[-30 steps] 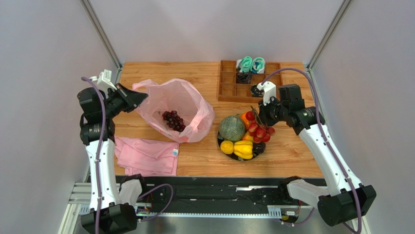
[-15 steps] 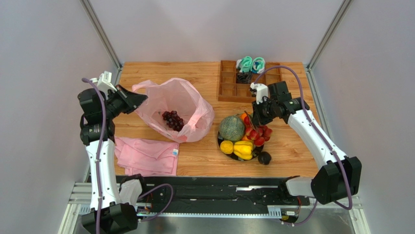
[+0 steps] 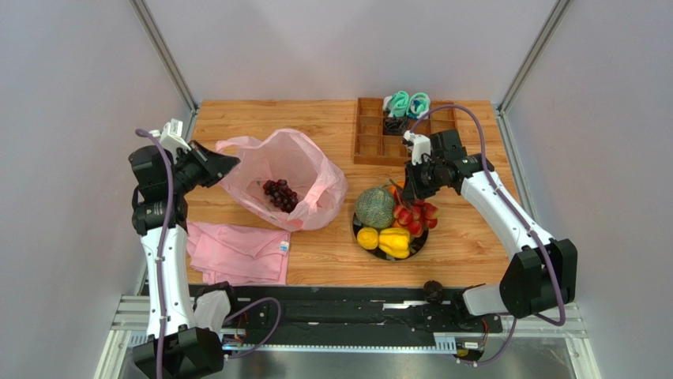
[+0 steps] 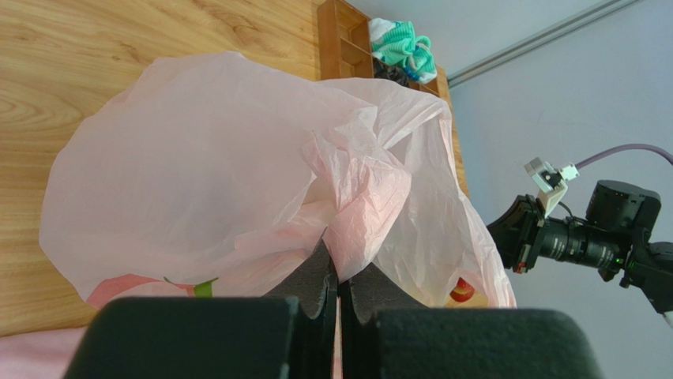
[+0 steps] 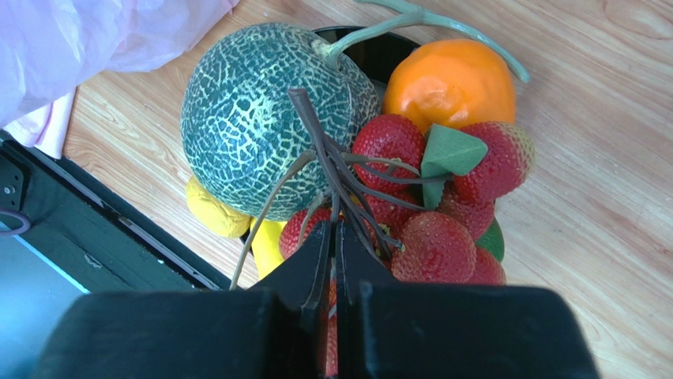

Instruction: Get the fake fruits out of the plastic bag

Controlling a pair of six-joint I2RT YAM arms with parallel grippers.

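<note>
The pink plastic bag point(image 3: 296, 170) lies open at the left, with dark purple grapes point(image 3: 280, 195) inside. My left gripper point(image 3: 227, 163) is shut on the bag's rim, also seen in the left wrist view point(image 4: 338, 272). A black plate point(image 3: 354, 229) holds the netted melon point(image 3: 375, 208), orange point(image 5: 450, 83), lemon point(image 3: 367, 237) and yellow lobed piece point(image 3: 395, 241). My right gripper point(image 3: 404, 189) is shut on the brown stems of the red berry bunch point(image 3: 416, 215), which hangs against the pile point(image 5: 434, 245). A small dark round piece point(image 3: 432, 290) lies on the black rail past the table's front edge.
A folded pink cloth point(image 3: 237, 253) lies at the front left. A wooden compartment tray point(image 3: 371, 142) with teal and black items point(image 3: 407, 104) stands at the back, behind the plate. The right arm shows beyond the bag in the left wrist view point(image 4: 584, 237).
My right gripper has moved left over the plate with the berry bunch. The small dark piece has left the plate and rolled forward off the table onto the rail. The left arm has barely moved.
</note>
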